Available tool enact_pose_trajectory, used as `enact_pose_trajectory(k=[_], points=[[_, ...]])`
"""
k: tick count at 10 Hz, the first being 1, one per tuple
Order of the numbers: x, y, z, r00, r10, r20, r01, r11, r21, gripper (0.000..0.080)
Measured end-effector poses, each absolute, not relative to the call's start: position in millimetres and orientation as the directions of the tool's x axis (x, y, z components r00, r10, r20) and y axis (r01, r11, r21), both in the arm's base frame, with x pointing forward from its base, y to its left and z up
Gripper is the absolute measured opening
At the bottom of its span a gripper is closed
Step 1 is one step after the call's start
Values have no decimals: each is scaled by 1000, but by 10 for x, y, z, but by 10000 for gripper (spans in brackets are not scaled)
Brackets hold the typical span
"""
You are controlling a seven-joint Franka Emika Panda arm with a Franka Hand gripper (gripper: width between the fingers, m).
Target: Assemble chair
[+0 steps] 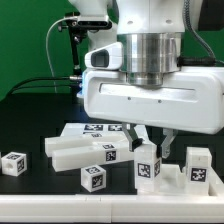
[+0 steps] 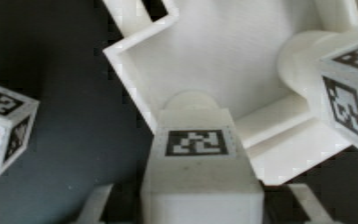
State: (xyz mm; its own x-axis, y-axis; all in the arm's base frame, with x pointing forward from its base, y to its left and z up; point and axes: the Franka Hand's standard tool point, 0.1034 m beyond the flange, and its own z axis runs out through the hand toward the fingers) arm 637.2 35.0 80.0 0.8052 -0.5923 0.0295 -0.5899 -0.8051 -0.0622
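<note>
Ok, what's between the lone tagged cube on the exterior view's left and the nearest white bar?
Nothing. In the exterior view, only bare black table separates the cube from the bar.

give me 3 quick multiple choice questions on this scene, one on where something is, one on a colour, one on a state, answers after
1. Where does the lone small cube sit?
A. at the exterior view's far left, on the table
B. stacked on another cube
C. held up in the air

2. What colour is the backdrop?
A. red
B. green
C. yellow

3. How does the pincer stand?
A. shut on the small cube
B. closed on the upright tagged part
C. raised high above every part

Answers:
1 A, the cube stands alone by that view's left edge.
2 B, the wall at the rear is plain green.
3 B, the wrist view shows the fingers against both sides of the part.
</note>
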Motion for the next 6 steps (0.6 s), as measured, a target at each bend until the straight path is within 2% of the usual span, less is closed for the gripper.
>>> enact_pose_trajectory(k=[3, 6], points=[[6374, 425, 800, 567, -824, 6, -821, -566, -70, 282], [6425, 521, 819, 89, -995, -54, -992, -84, -91, 282]])
